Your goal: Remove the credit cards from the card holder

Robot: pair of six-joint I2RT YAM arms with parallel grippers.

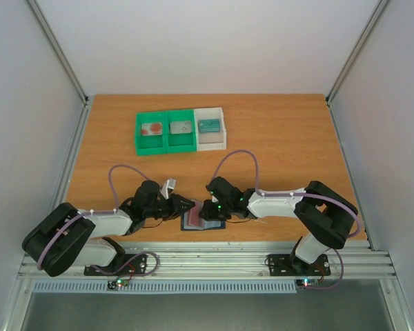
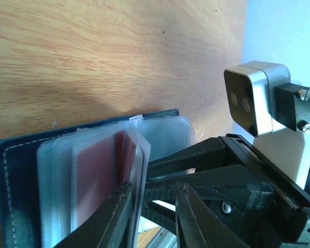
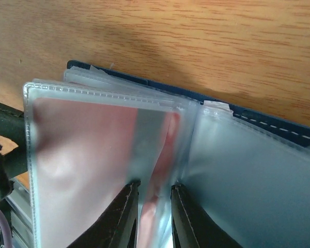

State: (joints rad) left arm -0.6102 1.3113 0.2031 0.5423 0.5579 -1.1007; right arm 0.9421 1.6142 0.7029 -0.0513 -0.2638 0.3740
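The card holder [image 1: 202,221] lies open near the table's front edge, between my two grippers. Its dark cover [image 2: 15,186] carries a fan of clear plastic sleeves. A reddish credit card [image 2: 98,170] sits inside one sleeve. My left gripper [image 2: 155,185] is open, and that sleeve's edge rests against one finger [image 2: 111,212] only. My right gripper [image 3: 155,184] stands narrowly open at the same sleeve leaf with the reddish credit card [image 3: 163,155] in it. The pink card face [image 3: 82,155] shows through the leaf to its left.
A green-and-white compartment tray [image 1: 167,143] stands at the back middle of the table. It holds a card with a red blotch [image 1: 152,128], a grey one [image 1: 180,127] and a teal one [image 1: 208,125]. The right arm's camera [image 2: 250,98] is close by.
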